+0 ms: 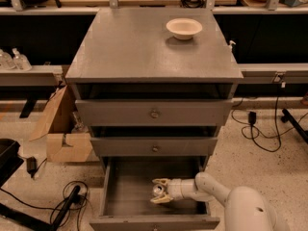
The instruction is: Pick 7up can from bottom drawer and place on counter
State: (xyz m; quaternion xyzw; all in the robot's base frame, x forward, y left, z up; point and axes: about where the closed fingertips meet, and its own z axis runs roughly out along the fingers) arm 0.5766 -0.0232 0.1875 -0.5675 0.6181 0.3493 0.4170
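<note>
The bottom drawer (120,196) of the grey cabinet is pulled open. The 7up can (157,189), small with a shiny lid, stands upright on the drawer floor right of the middle. My gripper (159,191) reaches into the drawer from the right on its white arm. Its pale fingers (161,182) sit on both sides of the can and are closing on it. The can rests on the drawer floor. The counter (139,47) is the flat grey top of the cabinet, above.
A cream bowl (184,28) sits at the back right of the counter. The two upper drawers (154,113) are shut. A cardboard box (60,129) and cables lie on the floor to the left. More cables lie to the right.
</note>
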